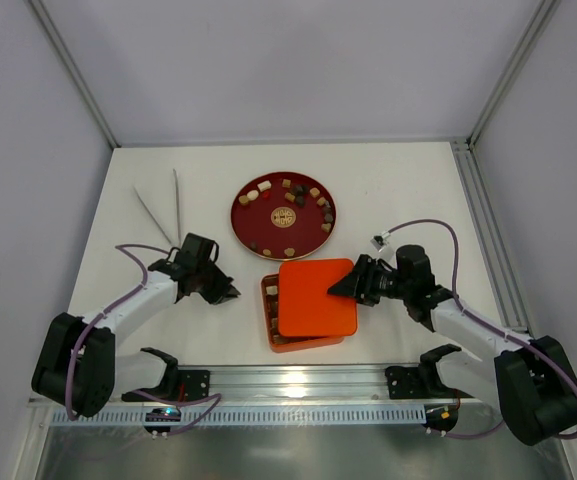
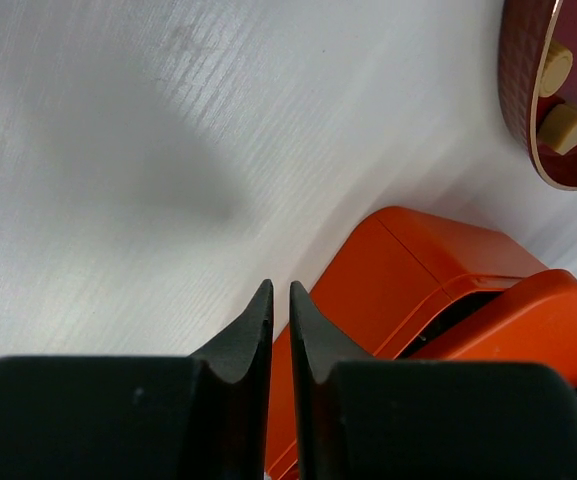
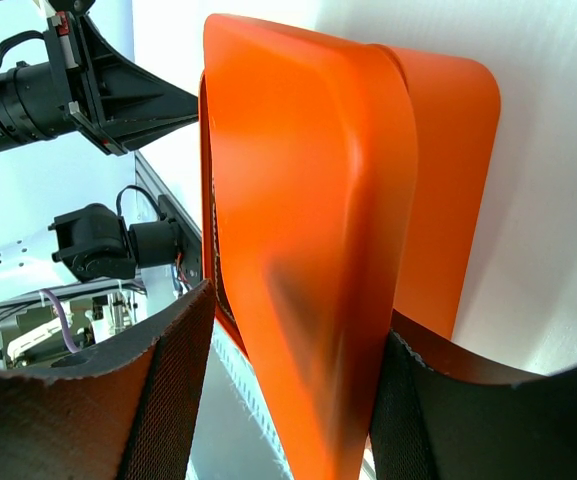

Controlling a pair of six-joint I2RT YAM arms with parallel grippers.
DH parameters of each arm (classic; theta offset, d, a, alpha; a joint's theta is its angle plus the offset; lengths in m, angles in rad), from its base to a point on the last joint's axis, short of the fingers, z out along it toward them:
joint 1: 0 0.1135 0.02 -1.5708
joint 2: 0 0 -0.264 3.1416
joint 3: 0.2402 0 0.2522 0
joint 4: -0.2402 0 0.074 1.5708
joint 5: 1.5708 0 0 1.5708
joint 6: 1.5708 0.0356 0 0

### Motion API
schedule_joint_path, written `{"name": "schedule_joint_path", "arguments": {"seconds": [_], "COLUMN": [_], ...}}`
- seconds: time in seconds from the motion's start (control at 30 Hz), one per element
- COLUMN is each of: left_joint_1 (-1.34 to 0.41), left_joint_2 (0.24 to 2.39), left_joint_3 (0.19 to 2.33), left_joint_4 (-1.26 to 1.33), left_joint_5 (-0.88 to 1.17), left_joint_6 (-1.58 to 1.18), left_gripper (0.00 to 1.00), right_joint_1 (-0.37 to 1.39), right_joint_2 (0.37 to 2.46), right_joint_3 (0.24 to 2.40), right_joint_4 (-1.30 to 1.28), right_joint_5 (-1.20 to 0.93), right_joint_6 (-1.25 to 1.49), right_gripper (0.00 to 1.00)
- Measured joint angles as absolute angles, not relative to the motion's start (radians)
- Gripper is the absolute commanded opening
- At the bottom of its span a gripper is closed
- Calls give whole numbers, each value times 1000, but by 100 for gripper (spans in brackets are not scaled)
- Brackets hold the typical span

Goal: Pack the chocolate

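Note:
The chocolate (image 1: 298, 192) lies as small brown and cream pieces on a round dark red plate (image 1: 251, 224); two cream pieces (image 2: 566, 128) show in the left wrist view. A few more pieces (image 1: 271, 291) sit in the uncovered left strip of the orange box (image 1: 271, 330). The flat orange lid (image 1: 316, 297) lies shifted to the right over the box. My right gripper (image 1: 340, 289) is part open around the lid's right edge (image 3: 308, 180), which stands between its fingers. Just left of the box (image 2: 398, 270), my left gripper (image 1: 230, 293) is shut and empty, with only a thin slit between its jaws.
Two thin metal sticks (image 1: 163, 210) lie in a V at the back left of the table. The plate's rim (image 2: 516, 90) is beyond the box. A metal rail (image 1: 298, 380) runs along the near edge between the arm bases.

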State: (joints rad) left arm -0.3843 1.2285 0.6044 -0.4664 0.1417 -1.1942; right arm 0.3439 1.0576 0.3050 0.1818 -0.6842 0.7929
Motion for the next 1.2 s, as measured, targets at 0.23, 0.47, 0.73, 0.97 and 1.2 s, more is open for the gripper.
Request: {"name": "schedule_joint_path", "arguments": {"seconds": [0.23,0.47,0.73,0.97,1.2], "left_joint_1": [-384,-384,-384,-409,-468], "left_joint_2": [1231,1235,1246,1274,1318], "left_joint_3": [614,615,615,632,651], "left_joint_4": [-459,-452,-437,-420,-392], "left_joint_5": [159,168,184,204,213], "left_joint_6": [-1186,-1172,-1170,-1167,-1171], "left_gripper": [10,10,10,9,10], "right_joint_1": [331,283,250,248,247], "right_joint_2": [1032,992,969,1005,1030], "right_joint_3": [302,293,293,293,310], "right_joint_4": [160,129,80,45,-6], "right_joint_5": [-683,-687,-690,-670,-632], "right_joint_6": [794,795,777,732,682], "right_gripper": [59,59,59,58,57]}}
